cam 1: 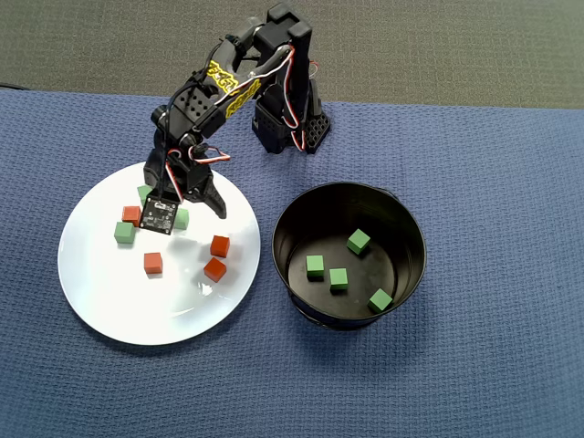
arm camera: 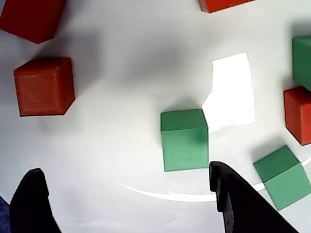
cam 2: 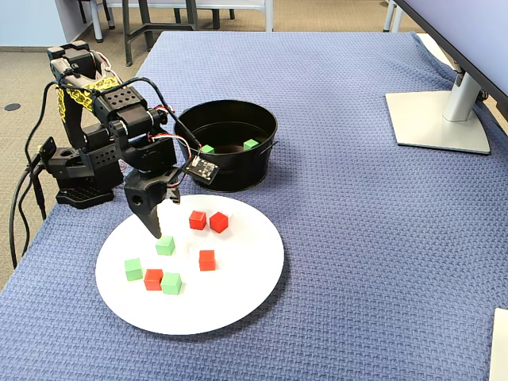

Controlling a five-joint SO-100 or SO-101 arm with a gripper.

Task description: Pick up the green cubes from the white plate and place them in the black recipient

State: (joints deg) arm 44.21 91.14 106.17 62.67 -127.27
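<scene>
On the white plate (cam 1: 109, 301) lie three green cubes: one free (cam 1: 124, 232), one (cam 1: 181, 219) partly under the wrist camera, and one (cam 1: 144, 192) partly under the arm. My gripper (arm camera: 125, 169) hangs open low over the plate, empty. In the wrist view the nearest green cube (arm camera: 184, 141) lies just ahead of the right fingertip (arm camera: 218, 174), within the span of the gap, with others at the right (arm camera: 282, 177) and the right edge (arm camera: 302, 60). The fixed view shows one finger (cam 2: 155, 226) close beside that cube (cam 2: 165, 245). The black recipient (cam 1: 276, 239) right of the plate holds several green cubes.
Red cubes share the plate (cam 1: 152, 263), (cam 1: 219, 245), (cam 1: 214, 269), (cam 1: 131, 215). The arm's base (cam 1: 292, 119) stands behind the plate and the pot. A blue cloth covers the table, and a monitor stand (cam 2: 436, 119) sits far right in the fixed view.
</scene>
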